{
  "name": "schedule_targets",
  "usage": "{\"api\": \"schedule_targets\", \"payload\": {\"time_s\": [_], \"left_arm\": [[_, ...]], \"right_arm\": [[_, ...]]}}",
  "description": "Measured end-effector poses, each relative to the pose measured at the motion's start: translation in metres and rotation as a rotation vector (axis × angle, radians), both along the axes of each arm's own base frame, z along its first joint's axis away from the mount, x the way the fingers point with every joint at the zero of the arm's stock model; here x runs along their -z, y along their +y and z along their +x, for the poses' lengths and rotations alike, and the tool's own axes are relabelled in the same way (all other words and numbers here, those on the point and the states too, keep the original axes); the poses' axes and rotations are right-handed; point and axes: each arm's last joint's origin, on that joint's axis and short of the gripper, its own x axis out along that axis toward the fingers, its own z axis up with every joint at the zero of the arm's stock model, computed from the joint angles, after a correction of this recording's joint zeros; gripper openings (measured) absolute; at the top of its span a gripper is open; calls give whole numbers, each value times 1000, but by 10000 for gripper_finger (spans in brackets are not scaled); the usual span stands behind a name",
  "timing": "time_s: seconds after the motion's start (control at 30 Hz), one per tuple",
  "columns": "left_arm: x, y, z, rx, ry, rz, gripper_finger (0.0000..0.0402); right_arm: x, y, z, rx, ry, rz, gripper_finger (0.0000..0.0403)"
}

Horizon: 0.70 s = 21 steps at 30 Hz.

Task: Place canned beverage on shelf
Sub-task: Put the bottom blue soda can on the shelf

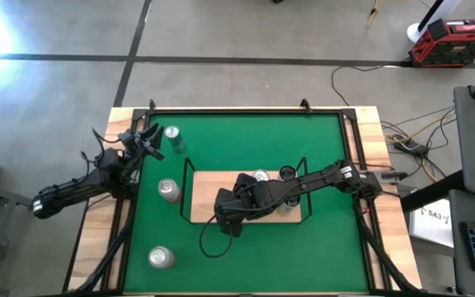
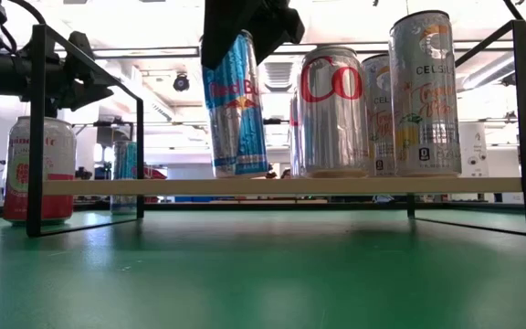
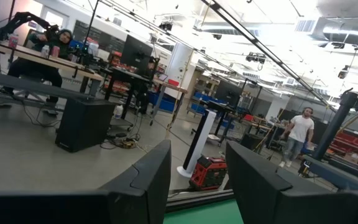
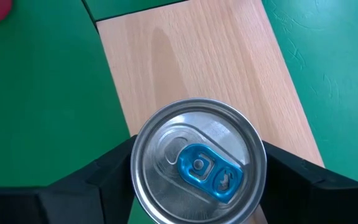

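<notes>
The right gripper [image 4: 197, 180] reaches over the shelf [image 1: 213, 194] from the right side of the table and clamps a slim blue and silver can [image 2: 236, 105] at its top, one dark finger on each side of the rim. In the low view this can stands on the shelf's light-wood board [image 2: 272, 185], tilted slightly, with its base touching the board near the shelf's left part. The right wrist view looks straight down on the can's silver lid and blue pull tab [image 4: 202, 168], with the wooden board beneath it.

To the right of the held can, 3 more cans stand upright on the board: a silver one with red lettering [image 2: 333, 111], a pale one with orange print [image 2: 422, 93], and another partly hidden between them.

The left gripper [image 1: 149, 140] waits raised at the table's left edge, its fingers partly open and holding nothing. On the green tabletop [image 1: 320, 239] left of the shelf sit 3 cans: a green one [image 1: 174, 138], a silver one [image 1: 168, 190] and another silver one [image 1: 161, 257] near the front.
</notes>
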Motion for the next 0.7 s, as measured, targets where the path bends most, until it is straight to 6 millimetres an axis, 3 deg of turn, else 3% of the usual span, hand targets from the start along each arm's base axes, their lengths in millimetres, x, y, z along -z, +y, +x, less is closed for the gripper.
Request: {"api": "schedule_targets", "payload": {"time_s": [0.7], "left_arm": [[0, 0, 0, 0, 0, 0, 137]], "right_arm": [[-2, -1, 1, -30, -9, -22, 318]]}}
